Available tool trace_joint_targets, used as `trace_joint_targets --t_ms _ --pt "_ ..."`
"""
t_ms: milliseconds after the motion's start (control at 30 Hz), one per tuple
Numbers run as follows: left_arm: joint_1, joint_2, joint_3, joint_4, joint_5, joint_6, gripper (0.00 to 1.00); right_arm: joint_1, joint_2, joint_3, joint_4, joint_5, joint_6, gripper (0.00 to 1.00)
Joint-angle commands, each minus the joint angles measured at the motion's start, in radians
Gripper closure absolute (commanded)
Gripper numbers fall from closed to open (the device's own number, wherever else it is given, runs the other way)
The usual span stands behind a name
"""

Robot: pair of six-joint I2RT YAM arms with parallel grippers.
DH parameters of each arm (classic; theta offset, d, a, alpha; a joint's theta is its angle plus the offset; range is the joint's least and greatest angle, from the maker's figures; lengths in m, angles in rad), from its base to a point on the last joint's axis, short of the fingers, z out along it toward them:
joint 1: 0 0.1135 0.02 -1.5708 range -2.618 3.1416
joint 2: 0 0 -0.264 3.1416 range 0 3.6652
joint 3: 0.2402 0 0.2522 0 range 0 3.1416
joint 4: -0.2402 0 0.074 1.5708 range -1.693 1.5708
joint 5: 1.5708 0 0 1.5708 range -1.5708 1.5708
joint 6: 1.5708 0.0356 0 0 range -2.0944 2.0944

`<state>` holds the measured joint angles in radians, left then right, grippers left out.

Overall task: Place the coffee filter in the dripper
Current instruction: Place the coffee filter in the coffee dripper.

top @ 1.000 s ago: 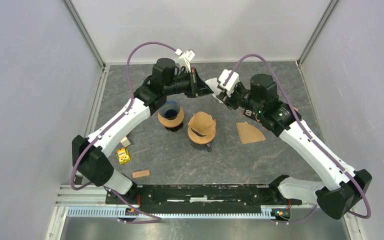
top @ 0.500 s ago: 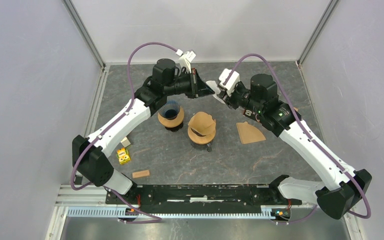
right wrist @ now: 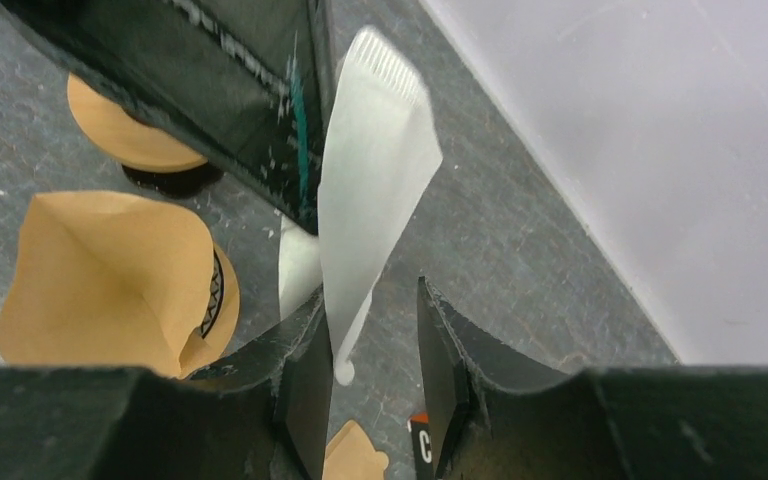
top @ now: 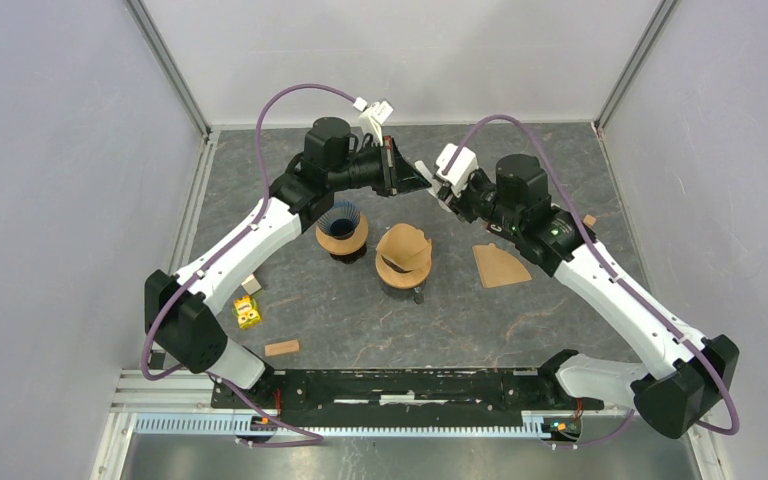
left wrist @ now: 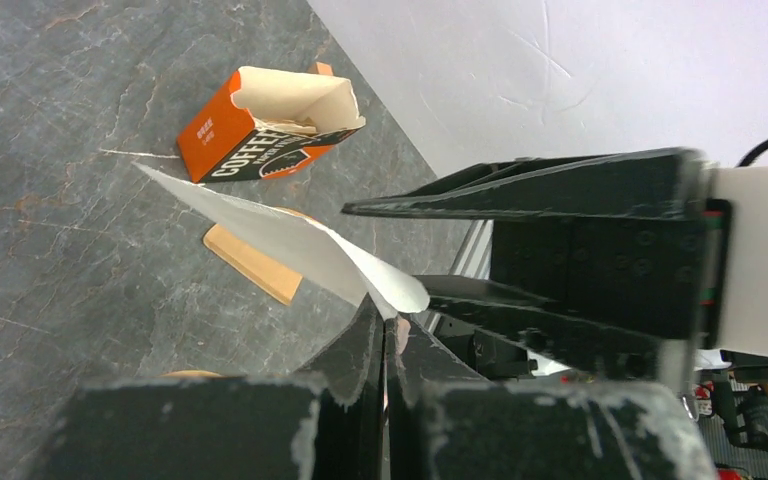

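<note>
My left gripper (left wrist: 385,322) is clamped on one corner of the white filter (left wrist: 290,238), which is up in the air at the upper centre of the top view. My right gripper (right wrist: 370,335) has its jaws apart with the filter's tip between them. I can't quite tell whether either pad touches the paper. The dripper (top: 341,228) sits just below and left of both.

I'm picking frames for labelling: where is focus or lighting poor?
Top external: sharp, evenly lit, soft shadows. Left wrist: the left gripper is blurred up close, the orange coffee box crisp. Right wrist: the right gripper is blurred, the white filter soft at its top edge.
</note>
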<state>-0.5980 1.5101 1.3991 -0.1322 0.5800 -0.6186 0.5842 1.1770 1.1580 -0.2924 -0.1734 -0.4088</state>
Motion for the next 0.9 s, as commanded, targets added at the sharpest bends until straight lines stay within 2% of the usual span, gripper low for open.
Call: trace_joint_targets --t_ms 0,267,500,633,867 --pt "-0.004 -0.041 -0.014 0.076 0.042 -0.05 0.98 -0.004 -0.022 -0.034 0.057 0.035 -0.01 0.59" --pt "-0.003 -0.033 -0.031 0.109 0.064 -0.068 0.98 -0.002 -0.017 -0.041 0.083 0.043 -0.009 0.59" --pt "-0.004 -0.037 -0.026 0.062 0.02 -0.002 0.98 0.0 -0.017 -0.019 0.075 0.087 0.001 0.88" --pt "-0.004 -0.035 -0.001 0.01 -0.041 0.05 0.96 -0.001 -0.022 -0.016 0.075 0.115 0.022 0.99" --pt "-0.004 0.004 0.052 -0.037 -0.123 0.07 0.61 0.01 0.001 -0.04 0.098 0.16 0.096 1.0"
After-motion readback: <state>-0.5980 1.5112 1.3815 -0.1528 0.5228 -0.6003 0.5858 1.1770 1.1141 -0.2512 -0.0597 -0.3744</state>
